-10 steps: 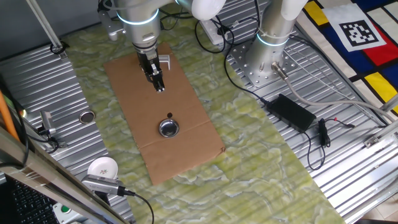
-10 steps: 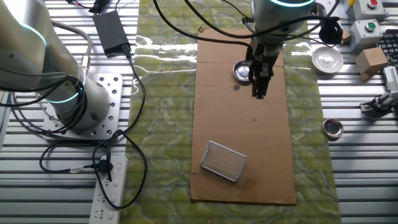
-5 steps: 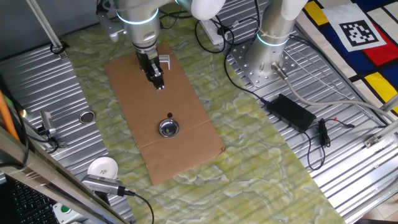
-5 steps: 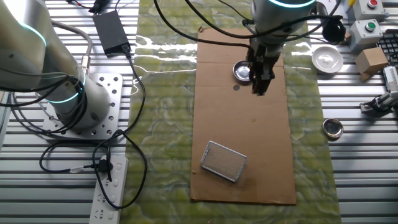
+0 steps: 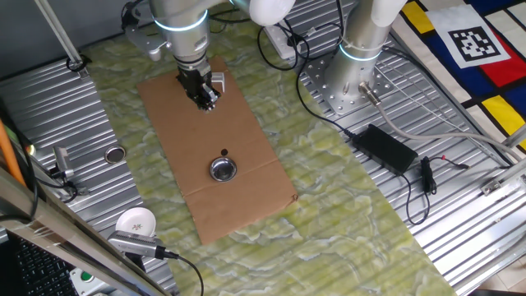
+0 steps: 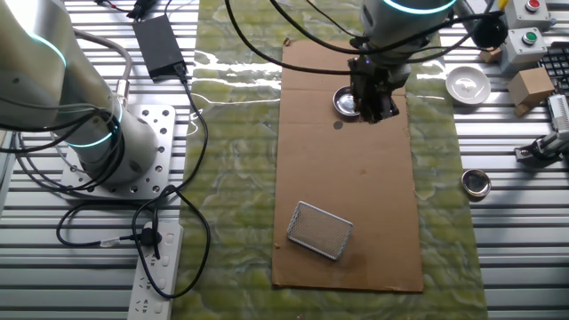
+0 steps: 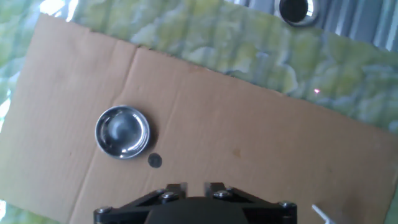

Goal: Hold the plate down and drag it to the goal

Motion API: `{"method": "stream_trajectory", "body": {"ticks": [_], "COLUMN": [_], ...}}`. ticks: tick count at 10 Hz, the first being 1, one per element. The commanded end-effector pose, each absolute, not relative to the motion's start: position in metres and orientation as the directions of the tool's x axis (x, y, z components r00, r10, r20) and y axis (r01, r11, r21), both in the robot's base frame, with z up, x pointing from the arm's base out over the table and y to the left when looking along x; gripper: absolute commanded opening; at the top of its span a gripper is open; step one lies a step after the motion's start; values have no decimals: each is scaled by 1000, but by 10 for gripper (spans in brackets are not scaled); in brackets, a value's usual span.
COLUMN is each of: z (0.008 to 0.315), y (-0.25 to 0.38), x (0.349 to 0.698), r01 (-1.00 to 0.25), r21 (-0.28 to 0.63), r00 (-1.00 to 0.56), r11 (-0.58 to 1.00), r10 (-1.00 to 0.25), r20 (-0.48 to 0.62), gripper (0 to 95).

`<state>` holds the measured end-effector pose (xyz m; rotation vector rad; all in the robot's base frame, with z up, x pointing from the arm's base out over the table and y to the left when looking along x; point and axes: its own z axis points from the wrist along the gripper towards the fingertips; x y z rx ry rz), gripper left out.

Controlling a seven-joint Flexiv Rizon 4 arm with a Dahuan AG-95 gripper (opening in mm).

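The plate (image 5: pixel 223 169) is a small shiny round metal dish with a raised rim, lying on the brown cardboard sheet (image 5: pixel 246 185). It also shows in the other fixed view (image 6: pixel 344 102) and at the left of the hand view (image 7: pixel 122 132). A small dark dot (image 7: pixel 155 160) marks the cardboard just beside it. My gripper (image 5: pixel 206 100) hangs above the cardboard, well away from the plate and touching nothing. Its fingers look drawn together and it holds nothing. In the other fixed view the gripper (image 6: pixel 380 112) stands just right of the plate.
A wire-mesh box (image 6: pixel 320 229) lies on the cardboard's other end. A darker metal disc (image 6: pixel 476 182) and a white cup (image 6: pixel 467 83) sit on the ribbed metal table beside the green mat (image 5: pixel 345 197). A second robot's base (image 5: pixel 349 78), a power brick (image 5: pixel 389 147) and cables stand nearby.
The gripper has turned a little above the cardboard; its height is about the same. The plate has not moved.
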<state>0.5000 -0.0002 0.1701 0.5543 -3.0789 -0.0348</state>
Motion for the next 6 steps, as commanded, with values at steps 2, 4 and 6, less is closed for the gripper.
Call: {"method": "stream_trajectory", "body": {"ticks": [2,4,6], "z": [159,149,135], "y": [18,40,71], "x": [504,506,505], "r01": [-370,-365,-370], "r21": [14,15,5], "r00": [-928,-930,-928], "r11": [929,931,929], "r10": [-370,-365,-370], "r20": [39,42,52], "gripper": [0,0,0]}}
